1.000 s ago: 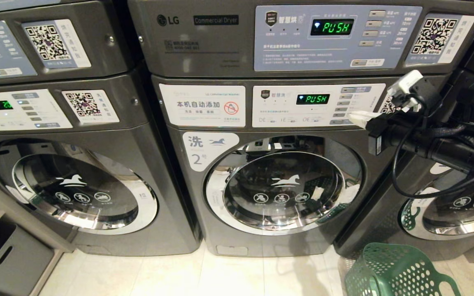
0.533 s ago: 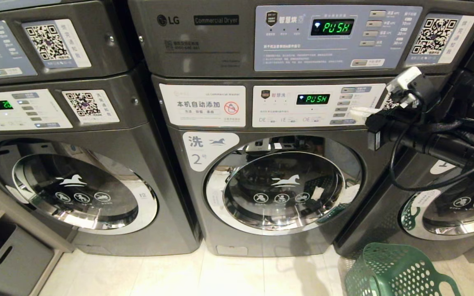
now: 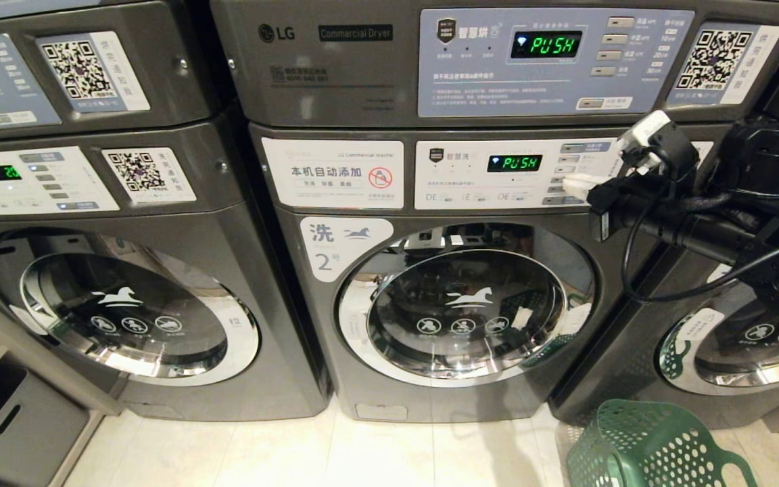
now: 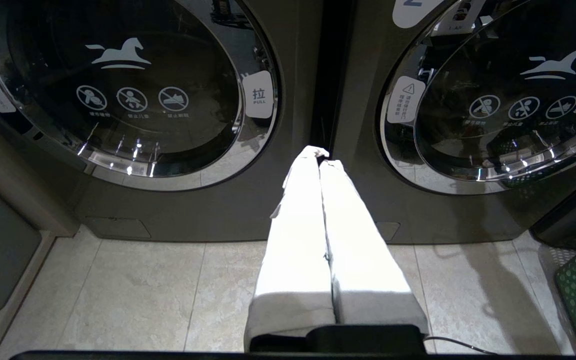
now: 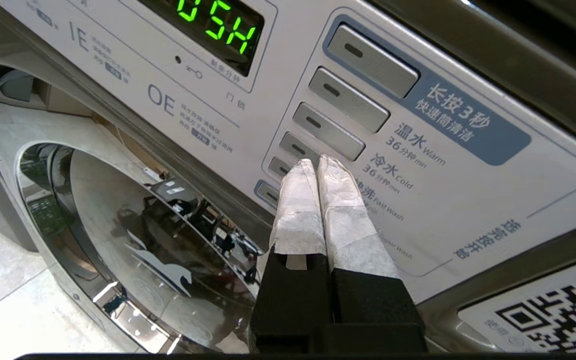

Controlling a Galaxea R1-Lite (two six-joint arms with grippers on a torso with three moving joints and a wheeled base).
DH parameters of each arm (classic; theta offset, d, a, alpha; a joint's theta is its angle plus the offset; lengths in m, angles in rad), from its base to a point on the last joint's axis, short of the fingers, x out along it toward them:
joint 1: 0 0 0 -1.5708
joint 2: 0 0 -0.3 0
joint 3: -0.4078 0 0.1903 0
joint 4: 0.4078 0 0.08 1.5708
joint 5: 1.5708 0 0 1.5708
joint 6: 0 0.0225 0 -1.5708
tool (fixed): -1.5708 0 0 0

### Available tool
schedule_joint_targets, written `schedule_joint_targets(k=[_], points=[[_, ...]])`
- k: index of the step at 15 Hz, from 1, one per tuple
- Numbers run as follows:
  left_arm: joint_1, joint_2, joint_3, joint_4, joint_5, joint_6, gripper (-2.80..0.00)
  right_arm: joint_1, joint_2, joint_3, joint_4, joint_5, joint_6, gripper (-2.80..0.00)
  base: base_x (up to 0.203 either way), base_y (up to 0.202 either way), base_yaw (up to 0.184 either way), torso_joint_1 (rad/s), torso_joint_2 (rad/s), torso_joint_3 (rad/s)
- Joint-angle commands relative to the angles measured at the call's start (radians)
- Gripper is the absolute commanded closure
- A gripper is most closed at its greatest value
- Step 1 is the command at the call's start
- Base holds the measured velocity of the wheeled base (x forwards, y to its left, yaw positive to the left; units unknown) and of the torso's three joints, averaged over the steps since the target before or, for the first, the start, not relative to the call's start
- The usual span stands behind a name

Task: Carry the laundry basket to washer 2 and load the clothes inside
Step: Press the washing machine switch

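Right tool [image 3: 575, 184] reaches in from the right edge of the head frame, its white-wrapped fingers pressed together and holding nothing. The tips sit at the column of grey buttons [image 5: 328, 131] on the control panel [image 3: 521, 173] of washer 2 [image 3: 443, 270], mid-right of the frame. In my right wrist view the closed tool [image 5: 313, 165] points at the lower buttons of that column; whether it touches one, I cannot tell. The green display [image 3: 514, 162] just left of the buttons reads PUSH.

Left tool [image 4: 320, 157] shows only in my left wrist view. Its fingers are also shut flat together and empty. It hangs low over the pale tiled floor [image 4: 118, 290], aimed at the dark gap between the neighbouring washer [image 4: 133, 100] and washer 2 [image 4: 493, 100].

Washer 2 fills the centre of the head frame. Its round chrome-rimmed door [image 3: 464, 308] is closed, and the white label [image 3: 335, 243] with the horse and the 2 sits at the door's upper left.

Laundry basket [image 3: 653, 443], green with round holes, stands on the floor at the lower right of the head frame, in front of the machine to the right of washer 2. Only part of it shows, and I cannot see what is inside it.
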Motion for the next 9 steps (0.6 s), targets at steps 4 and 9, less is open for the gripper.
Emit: schedule_joint_targets(k=[4, 9], points=[[-0.001, -0.002, 0.009, -0.001, 0.000, 0.000, 0.00, 0.003, 0.041, -0.028, -0.004, 0.002, -0.003, 0.00, 0.000, 0.000, 0.000, 0.000, 0.00, 0.000], [-0.001, -0.002, 0.009, -0.001, 0.000, 0.000, 0.00, 0.009, 0.045, -0.026, -0.003, 0.003, -0.004, 0.00, 0.000, 0.000, 0.000, 0.000, 0.00, 0.000]])
